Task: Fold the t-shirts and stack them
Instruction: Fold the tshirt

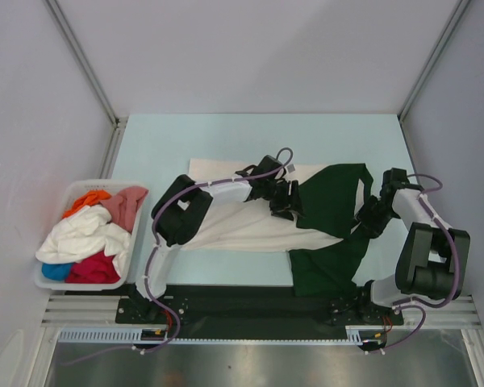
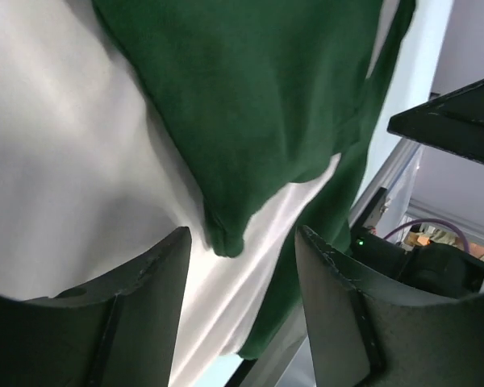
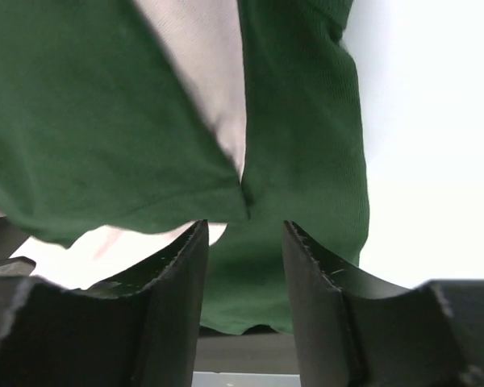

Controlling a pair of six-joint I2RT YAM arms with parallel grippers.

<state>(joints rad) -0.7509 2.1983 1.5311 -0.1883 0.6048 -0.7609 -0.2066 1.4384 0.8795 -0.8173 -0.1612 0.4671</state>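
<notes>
A cream-white t-shirt with dark green sleeves lies partly folded across the middle of the table. My left gripper hovers open over its upper middle. In the left wrist view that gripper has white cloth and a green sleeve fold below it, with nothing between its fingers. My right gripper stands open at the shirt's right side. The right wrist view shows this gripper just above green cloth, not holding it. More t-shirts, white, orange, red and blue, are piled at the left.
A white plastic basket at the table's left edge holds the piled shirts. The light blue table top runs back to grey walls with metal frame posts. A black base rail lines the near edge.
</notes>
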